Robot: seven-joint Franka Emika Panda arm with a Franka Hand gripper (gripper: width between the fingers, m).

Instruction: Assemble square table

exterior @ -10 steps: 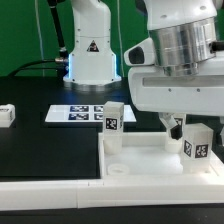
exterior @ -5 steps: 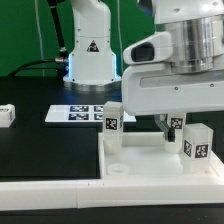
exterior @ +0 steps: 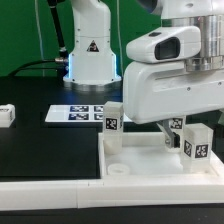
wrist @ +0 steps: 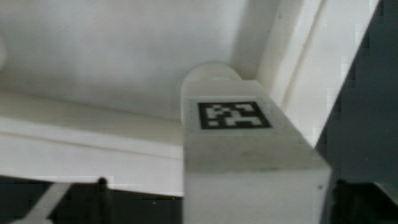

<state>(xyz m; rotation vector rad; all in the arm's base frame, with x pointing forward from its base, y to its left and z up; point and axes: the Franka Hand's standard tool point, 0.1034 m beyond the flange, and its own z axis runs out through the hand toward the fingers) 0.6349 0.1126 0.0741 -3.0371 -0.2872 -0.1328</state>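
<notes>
Straddling one leg (wrist: 249, 150) with its end effector (wrist: 210, 205) spread apart, the arm seemed midway: legs (exterior: 113, 120) stood on the tabletop (exterior: 140, 160), another leg (exterior: 6, 115) lay aside.

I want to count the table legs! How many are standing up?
3. First leg: on the table top's far corner. Second leg: toward the exterior view's right. Third leg: half hidden behind the arm. Others may be hidden.
</notes>
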